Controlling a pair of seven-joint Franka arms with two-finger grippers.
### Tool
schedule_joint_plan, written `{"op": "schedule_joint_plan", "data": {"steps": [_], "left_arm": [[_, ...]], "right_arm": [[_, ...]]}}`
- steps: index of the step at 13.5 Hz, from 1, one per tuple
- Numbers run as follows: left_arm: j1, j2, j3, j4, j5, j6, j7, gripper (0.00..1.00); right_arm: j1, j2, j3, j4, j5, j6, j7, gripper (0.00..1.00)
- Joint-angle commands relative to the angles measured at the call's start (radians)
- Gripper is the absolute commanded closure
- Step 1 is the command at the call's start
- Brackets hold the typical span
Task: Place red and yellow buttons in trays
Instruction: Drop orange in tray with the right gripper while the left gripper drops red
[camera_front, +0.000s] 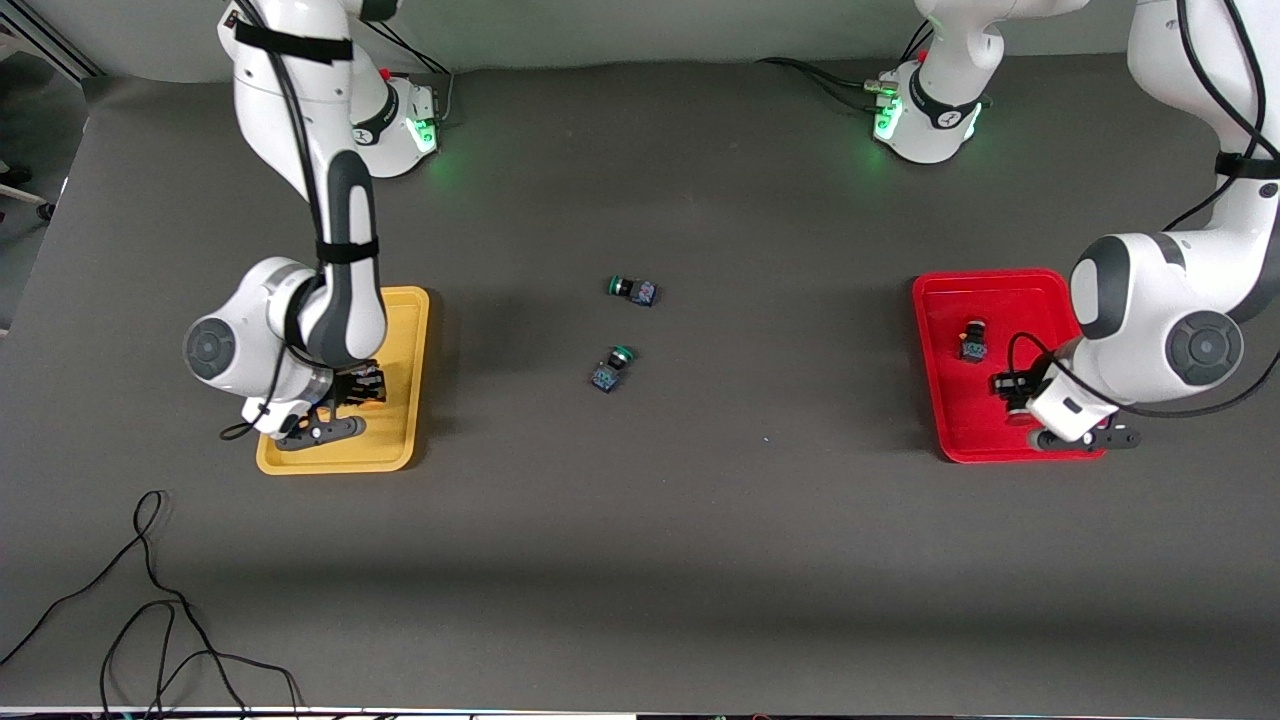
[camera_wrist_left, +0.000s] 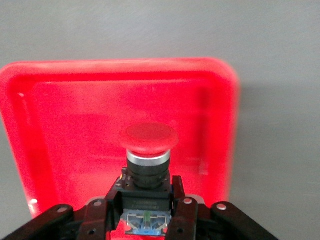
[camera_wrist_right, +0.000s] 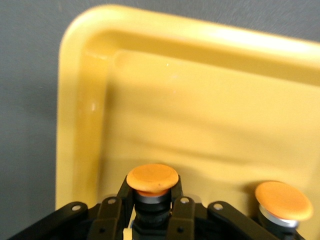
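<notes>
Red button (camera_wrist_left: 148, 150) pinched by left gripper (camera_wrist_left: 148, 212) over red tray (camera_wrist_left: 210, 90), mid-floor | yellow button (camera_wrist_right: 152, 181) pinched by right gripper (camera_wrist_right: 150, 212) over yellow tray (camera_wrist_right: 80, 100), near rim

Two green-capped switches (camera_front: 633, 290) (camera_front: 610, 369), loose black cable (camera_front: 150, 610)

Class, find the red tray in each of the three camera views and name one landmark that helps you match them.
Front view: the red tray lies at the left arm's end of the table, under the left gripper.
Left wrist view: it fills the lower left and middle of the frame.
Right wrist view: not in it.
Shared landmark: the red-capped button gripped over it.
</notes>
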Motion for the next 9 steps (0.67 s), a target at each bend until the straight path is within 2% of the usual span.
{"op": "schedule_joint_plan", "data": {"steps": [1,2,3,4,5,6,9], "left_arm": [[0.091,-0.058,-0.013,-0.199,0.044,0.227,0.125,1.0],[0.115,-0.049,-0.012,-0.229,0.044,0.292,0.17,1.0],[0.122,-0.043,-0.012,-0.233,0.044,0.297,0.178,0.94],[0.123,-0.045,-0.013,-0.232,0.043,0.291,0.178,0.66],[0.123,-0.043,-0.013,-0.223,0.043,0.282,0.176,0.07],[0.122,-0.043,-0.013,-0.206,0.043,0.25,0.178,0.0],[0.109,-0.038,-0.017,-0.133,0.043,0.133,0.17,0.0]], "right_arm": [[0.002,-0.002,-0.006,0.012,0.03,-0.005,-0.016,0.01],[0.004,-0.014,-0.008,0.014,0.03,-0.005,-0.013,0.0],[0.013,-0.032,-0.014,0.017,0.03,-0.007,0.013,0.0],[0.028,-0.064,-0.026,0.02,0.016,-0.01,0.057,0.0],[0.057,-0.09,-0.058,0.021,-0.01,-0.027,0.101,0.0],[0.117,-0.112,-0.121,0.026,-0.04,-0.053,0.135,0.0],[0.328,-0.114,-0.348,0.069,-0.071,-0.155,0.2,0.0]]}}
